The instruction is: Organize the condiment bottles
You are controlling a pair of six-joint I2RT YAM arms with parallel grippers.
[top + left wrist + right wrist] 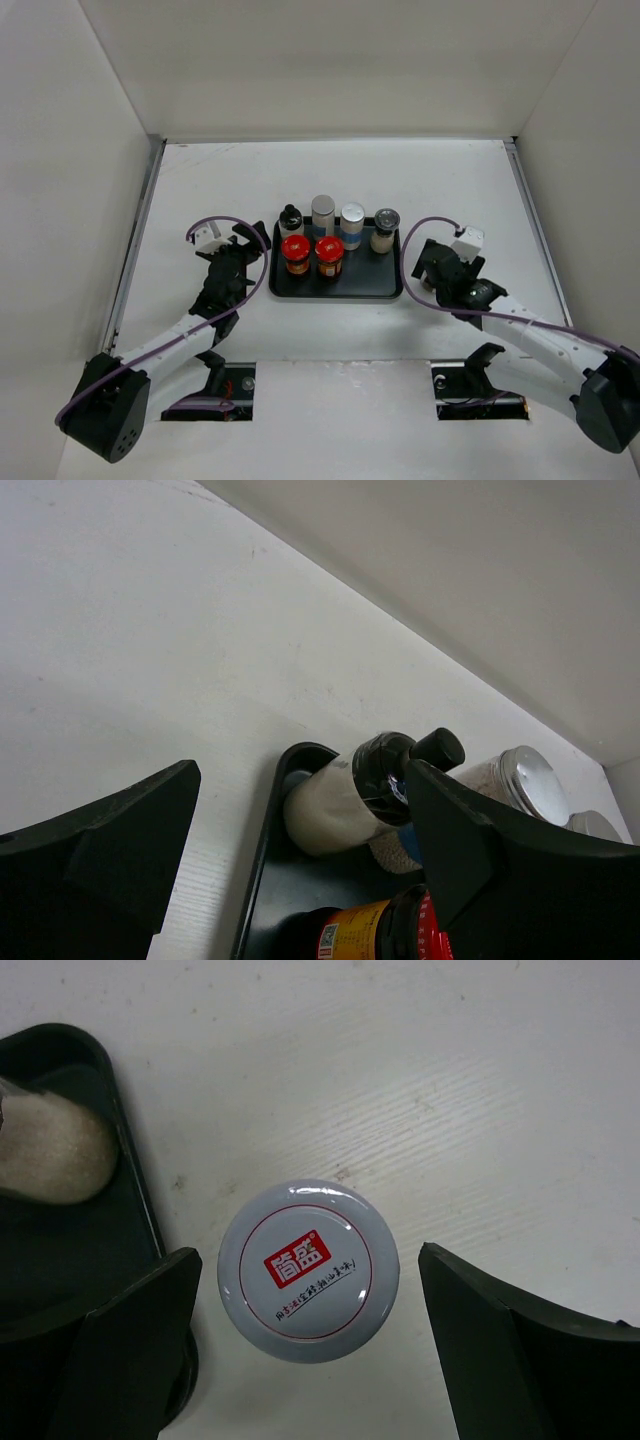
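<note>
A black tray (336,289) holds several condiment bottles: a black-capped bottle (290,220), a silver-lidded shaker (322,212), a blue-banded shaker (352,225), a dark-lidded shaker (385,230) and two red-lidded jars (296,255) (329,257). My left gripper (250,243) is open and empty just left of the tray; its view shows the black-capped bottle (350,795) and a red-lidded jar (380,935). My right gripper (432,262) is open right of the tray. It hangs above a white-lidded bottle (308,1270) standing on the table, the lid between the fingers, untouched.
The tray's right edge (140,1210) lies close to the white-lidded bottle, with a shaker of pale grains (50,1150) inside it. White walls enclose the table on the left, back and right. Two dark openings (225,385) (465,385) sit near the arm bases.
</note>
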